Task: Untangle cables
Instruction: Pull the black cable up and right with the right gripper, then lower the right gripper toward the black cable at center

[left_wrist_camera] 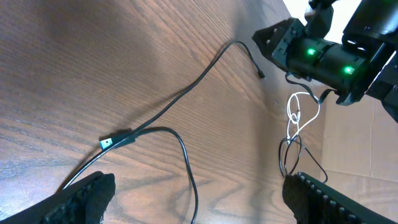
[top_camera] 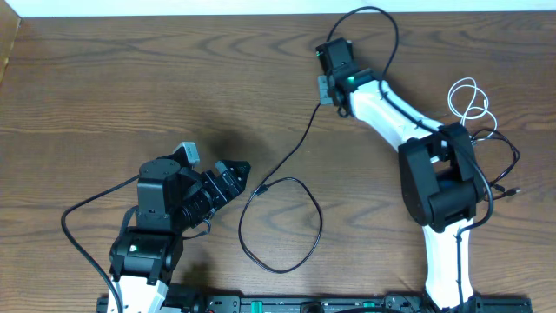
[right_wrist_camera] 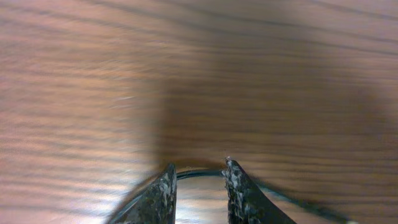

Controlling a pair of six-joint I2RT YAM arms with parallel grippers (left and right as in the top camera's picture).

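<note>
One long black cable [top_camera: 295,143] runs from beside my right gripper [top_camera: 325,89] down to a plug [top_camera: 259,189], then curls into a loop [top_camera: 317,222]. In the right wrist view the right gripper [right_wrist_camera: 199,163] has its fingers narrowly apart, and the cable [right_wrist_camera: 202,173] lies crosswise at their tips, not pinched. My left gripper [top_camera: 224,181] is wide open beside the plug. In the left wrist view the plug [left_wrist_camera: 109,142] and the cable [left_wrist_camera: 186,87] lie ahead of the left gripper [left_wrist_camera: 199,208]. A white cable [top_camera: 469,100] and tangled black cables [top_camera: 502,161] lie at the far right.
The right arm [top_camera: 391,117] stretches diagonally from its base at the lower right. Thick black arm wires arc over the table's back edge [top_camera: 382,17] and out from the left arm's base [top_camera: 78,217]. The white wall edge runs along the top.
</note>
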